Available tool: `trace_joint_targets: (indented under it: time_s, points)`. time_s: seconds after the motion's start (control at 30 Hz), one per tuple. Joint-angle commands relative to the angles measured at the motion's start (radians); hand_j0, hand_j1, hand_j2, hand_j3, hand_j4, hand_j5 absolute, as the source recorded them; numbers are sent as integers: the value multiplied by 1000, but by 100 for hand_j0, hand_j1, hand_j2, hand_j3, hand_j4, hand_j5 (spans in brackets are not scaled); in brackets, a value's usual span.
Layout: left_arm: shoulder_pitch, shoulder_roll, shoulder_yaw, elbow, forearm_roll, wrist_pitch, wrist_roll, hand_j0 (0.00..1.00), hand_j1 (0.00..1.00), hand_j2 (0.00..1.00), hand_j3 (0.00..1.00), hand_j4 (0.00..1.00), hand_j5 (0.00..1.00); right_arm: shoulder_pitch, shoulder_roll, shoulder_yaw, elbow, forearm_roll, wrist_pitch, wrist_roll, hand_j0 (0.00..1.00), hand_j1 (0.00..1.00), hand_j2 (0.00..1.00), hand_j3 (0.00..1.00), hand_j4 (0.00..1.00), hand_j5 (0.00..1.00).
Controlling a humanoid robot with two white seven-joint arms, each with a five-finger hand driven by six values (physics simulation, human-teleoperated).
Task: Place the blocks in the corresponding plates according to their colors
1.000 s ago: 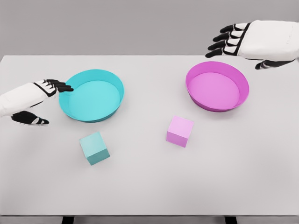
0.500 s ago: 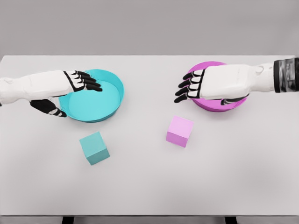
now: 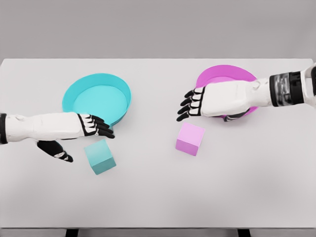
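A teal block [image 3: 100, 156] lies on the white table [image 3: 158, 197] in front of the teal plate [image 3: 97, 100]. A pink block [image 3: 190, 138] sits left of and in front of the pink plate [image 3: 224, 80]. My left hand [image 3: 81, 133] hovers just above and left of the teal block, fingers spread, thumb hanging down, holding nothing. My right hand [image 3: 205, 103] is just behind the pink block, open, covering the near part of the pink plate. Both plates hold no blocks.
The table's front edge [image 3: 158, 228] runs along the bottom of the view, its far edge behind the plates. Nothing else stands on the table.
The left hand has come down from the teal plate toward the teal block. The right hand has dropped from the far right to over the pink plate's front, nearer the pink block.
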Motion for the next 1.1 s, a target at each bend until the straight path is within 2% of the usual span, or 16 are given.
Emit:
trace_joint_targets:
  time_s: [0.0,0.13,0.4,0.67,0.8,1.07]
  points:
    - [5,-32,-1,-1,-38,2,-9,100,100,100,100,100,100,0,18,13,3,-4,3,0,100,100,100,100,100,100]
    - [23,-35,0,-1,-69,2,-9,100,100,100,100,100,100,5,30,24,4,13,3,0,100,100,100,100,100,100]
    - [38,-72,0,-1,-133,2,-8,100,100,100,100,100,100,5,79,45,105,34,3,0,100,100,100,100,100,100]
    - [43,-78,0,-1,-202,2,-9,100,100,100,100,100,100,3,118,102,98,49,3,0,100,100,100,100,100,100]
    - [43,-99,0,2,-207,2,-9,100,100,100,100,100,100,2,121,124,96,52,3,0,100,100,100,100,100,100]
    - [44,-125,-3,18,-248,2,-9,100,100,100,100,100,100,2,139,128,105,80,3,0,100,100,100,100,100,100]
